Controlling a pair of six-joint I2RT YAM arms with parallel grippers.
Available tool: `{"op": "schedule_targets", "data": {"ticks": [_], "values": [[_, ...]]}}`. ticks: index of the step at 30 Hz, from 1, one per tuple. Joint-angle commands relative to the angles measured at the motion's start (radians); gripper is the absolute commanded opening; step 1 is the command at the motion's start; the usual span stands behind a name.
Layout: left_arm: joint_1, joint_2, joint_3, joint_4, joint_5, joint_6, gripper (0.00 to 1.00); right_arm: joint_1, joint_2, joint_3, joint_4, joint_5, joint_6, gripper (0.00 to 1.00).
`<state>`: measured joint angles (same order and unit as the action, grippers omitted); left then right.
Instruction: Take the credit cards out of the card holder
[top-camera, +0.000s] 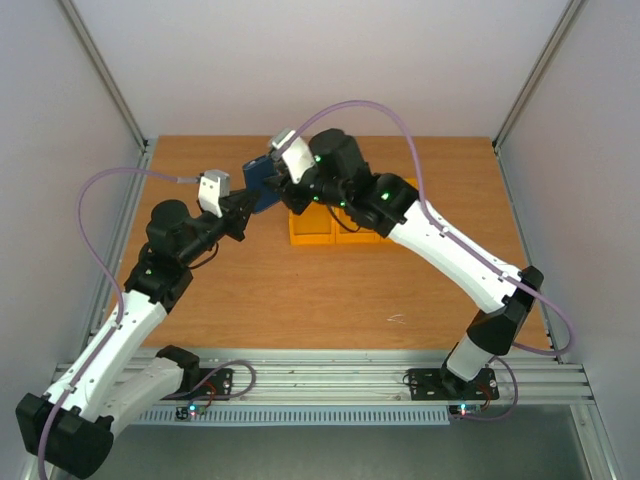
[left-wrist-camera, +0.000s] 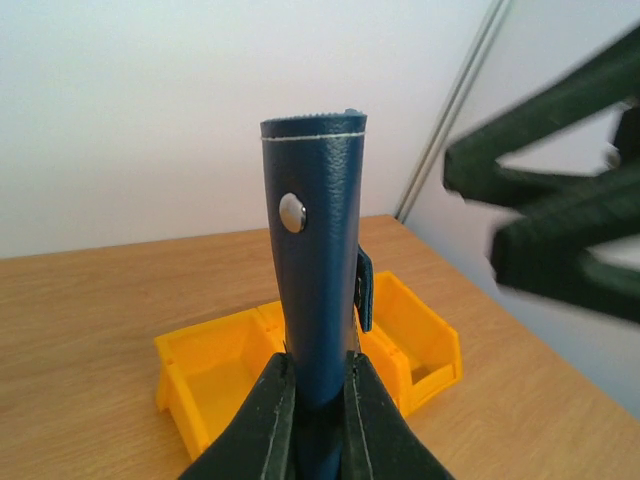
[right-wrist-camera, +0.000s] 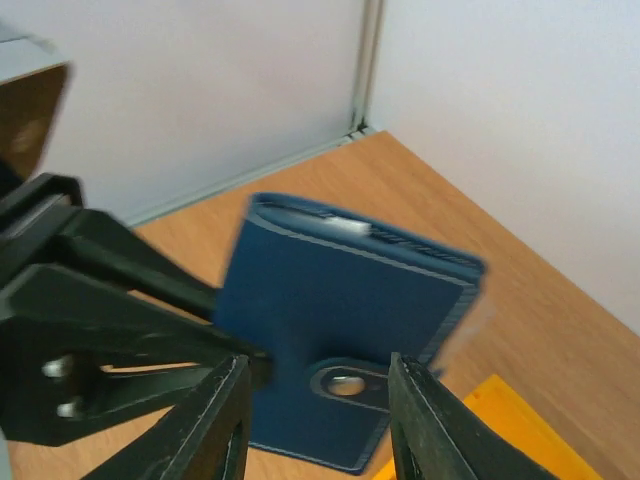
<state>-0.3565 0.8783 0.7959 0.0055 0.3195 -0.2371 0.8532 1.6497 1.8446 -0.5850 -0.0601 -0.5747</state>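
Note:
The card holder (left-wrist-camera: 318, 250), dark navy with a metal snap, is folded shut and held up above the table. My left gripper (left-wrist-camera: 318, 405) is shut on its lower end. In the right wrist view the card holder (right-wrist-camera: 330, 300) faces me with its snap tab (right-wrist-camera: 345, 382) low down. My right gripper (right-wrist-camera: 320, 425) is open, one finger on each side of the tab and apart from it. The left gripper (right-wrist-camera: 110, 330) clamps the holder's left edge there. From above, the card holder (top-camera: 262, 182) hangs between the left gripper (top-camera: 245, 212) and the right gripper (top-camera: 280, 190). The credit cards are hidden inside.
Three orange plastic bins (top-camera: 312, 228) (top-camera: 357, 236) stand side by side on the wooden table (top-camera: 330, 300), just under and behind the grippers. They show as orange bins (left-wrist-camera: 215, 375) (left-wrist-camera: 425, 335) in the left wrist view. White walls and metal posts close in the table.

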Motion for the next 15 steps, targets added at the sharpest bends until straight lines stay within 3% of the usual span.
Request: {"op": "schedule_targets", "data": {"ticks": [1, 8, 15], "values": [[-0.009, 0.003, -0.002, 0.093, -0.071, -0.028, 0.0, 0.037, 0.047, 0.043, -0.03, 0.112, -0.01, 0.37], [-0.009, -0.001, -0.008, 0.106, -0.029, -0.067, 0.0, 0.036, 0.144, 0.149, -0.1, 0.157, 0.017, 0.31], [-0.009, 0.002, -0.01, 0.116, -0.045, -0.07, 0.0, 0.038, 0.167, 0.155, -0.141, 0.04, 0.057, 0.37]]}}
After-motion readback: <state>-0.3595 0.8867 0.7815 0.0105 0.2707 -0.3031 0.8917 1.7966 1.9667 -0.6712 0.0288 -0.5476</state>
